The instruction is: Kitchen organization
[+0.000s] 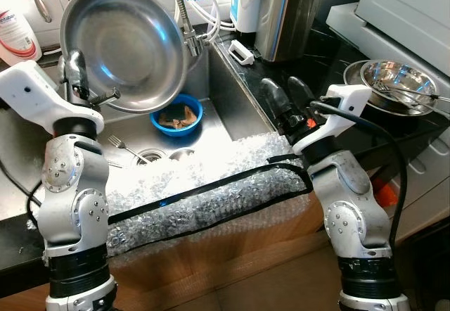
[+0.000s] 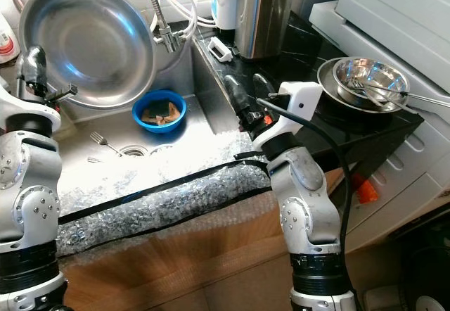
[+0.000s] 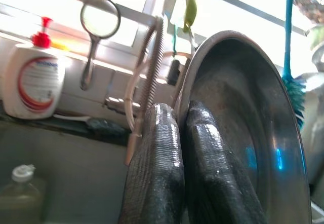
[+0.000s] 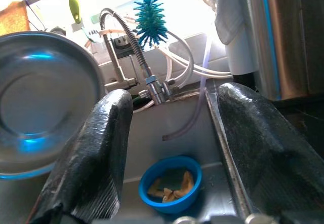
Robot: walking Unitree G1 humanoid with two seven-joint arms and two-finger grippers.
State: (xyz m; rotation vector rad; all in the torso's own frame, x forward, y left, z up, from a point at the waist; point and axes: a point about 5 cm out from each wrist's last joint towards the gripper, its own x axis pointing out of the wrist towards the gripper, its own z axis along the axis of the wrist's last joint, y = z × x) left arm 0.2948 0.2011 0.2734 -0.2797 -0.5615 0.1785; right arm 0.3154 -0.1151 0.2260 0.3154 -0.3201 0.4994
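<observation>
A large round steel pan (image 1: 123, 43) is held up on edge above the sink (image 1: 218, 79), its hollow side facing me. My left gripper (image 1: 75, 68) is shut on the pan's left rim; in the left wrist view both black fingers (image 3: 162, 148) pinch that rim (image 3: 202, 82). My right gripper (image 1: 281, 87) stands open over the sink's right edge with nothing between its fingers (image 4: 106, 143). A blue bowl (image 1: 177, 114) holding yellowish scraps sits in the basin, below the pan.
A fork (image 1: 121, 144) lies by the drain. The spring faucet (image 1: 184, 22) rises just right of the pan, a teal brush (image 4: 151, 20) hanging behind. Steel bowls (image 1: 397, 86) stack on the right counter. Bubble wrap (image 1: 211, 191) covers the front edge. Soap bottle (image 3: 33, 79) at back left.
</observation>
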